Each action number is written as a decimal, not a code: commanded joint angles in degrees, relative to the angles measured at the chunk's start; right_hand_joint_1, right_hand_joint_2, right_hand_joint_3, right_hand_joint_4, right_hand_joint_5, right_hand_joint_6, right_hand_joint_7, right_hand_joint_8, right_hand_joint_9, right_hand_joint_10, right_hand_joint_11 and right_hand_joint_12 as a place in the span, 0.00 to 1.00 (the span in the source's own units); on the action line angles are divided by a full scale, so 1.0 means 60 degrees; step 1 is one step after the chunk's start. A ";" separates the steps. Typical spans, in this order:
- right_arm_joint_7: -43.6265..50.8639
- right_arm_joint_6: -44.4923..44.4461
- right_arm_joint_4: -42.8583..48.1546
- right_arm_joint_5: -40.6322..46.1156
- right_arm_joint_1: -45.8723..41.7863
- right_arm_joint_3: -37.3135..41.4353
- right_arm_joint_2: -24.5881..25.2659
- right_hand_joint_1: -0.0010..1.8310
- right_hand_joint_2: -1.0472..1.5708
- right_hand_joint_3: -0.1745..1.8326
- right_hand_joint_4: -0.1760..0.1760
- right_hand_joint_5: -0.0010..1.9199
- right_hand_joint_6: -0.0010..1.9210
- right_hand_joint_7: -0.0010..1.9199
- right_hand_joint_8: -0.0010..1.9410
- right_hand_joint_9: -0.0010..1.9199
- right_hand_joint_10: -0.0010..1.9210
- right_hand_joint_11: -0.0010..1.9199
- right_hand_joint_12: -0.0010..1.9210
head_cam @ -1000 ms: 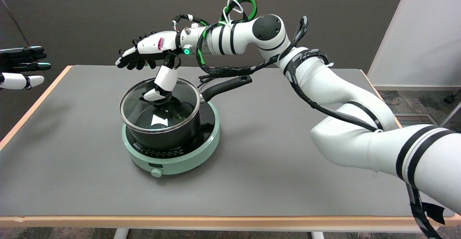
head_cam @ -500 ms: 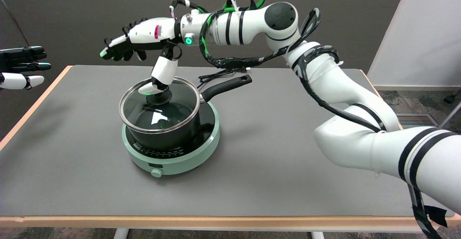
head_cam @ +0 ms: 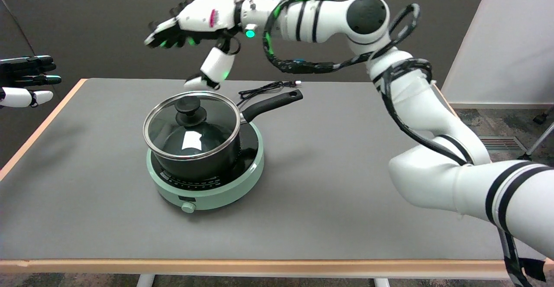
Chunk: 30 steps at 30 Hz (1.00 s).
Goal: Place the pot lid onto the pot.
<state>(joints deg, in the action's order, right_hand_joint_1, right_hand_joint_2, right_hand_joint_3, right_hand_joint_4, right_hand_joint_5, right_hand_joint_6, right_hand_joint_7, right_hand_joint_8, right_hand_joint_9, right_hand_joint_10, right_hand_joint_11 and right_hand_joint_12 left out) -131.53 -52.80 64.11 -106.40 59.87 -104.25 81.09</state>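
Nearest you and below your hand: the round mint-green induction hotplate (head_cam: pixel 207 191) on the grey table (head_cam: pixel 324 191), its knob facing the near edge. On it, directly under and a little nearer than your hand, stands the black saucepan (head_cam: pixel 194 163), its long black handle (head_cam: pixel 272 103) pointing away toward your arm's side. The round glass pot lid with a steel rim (head_cam: pixel 192 127) sits level on the saucepan's rim, black knob (head_cam: pixel 188 109) up. Through the glass you see only the dark interior and a glare patch; contents cannot be told. Beyond the handle, a black cable (head_cam: pixel 264 89) lies on the table. Above it all, your right hand (head_cam: pixel 194 23) hangs in the air, released, fingers apart, thumb down toward the lid, touching nothing.
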 commanded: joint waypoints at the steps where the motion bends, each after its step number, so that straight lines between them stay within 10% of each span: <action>1: -0.0020 0.3523 0.3963 -0.3482 -0.2947 0.2840 -0.0934 0.31 0.60 0.50 0.63 0.19 0.09 0.30 0.10 0.32 0.20 0.30 0.64; 11: -0.0033 0.6126 0.5118 -0.2466 -0.5114 0.4618 -0.1349 0.22 0.60 0.50 0.65 0.19 0.08 0.31 0.10 0.33 0.23 0.30 0.64; 30: -0.0020 0.8942 0.5762 0.5043 -0.7958 0.5387 -0.2670 0.12 0.70 0.45 0.49 0.22 0.10 0.32 0.11 0.35 0.24 0.29 0.64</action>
<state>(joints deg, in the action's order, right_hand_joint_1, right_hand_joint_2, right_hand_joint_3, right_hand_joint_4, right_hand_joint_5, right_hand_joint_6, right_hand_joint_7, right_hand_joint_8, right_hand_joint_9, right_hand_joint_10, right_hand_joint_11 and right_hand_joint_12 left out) -131.67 -12.55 91.71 -107.45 28.46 -80.11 71.39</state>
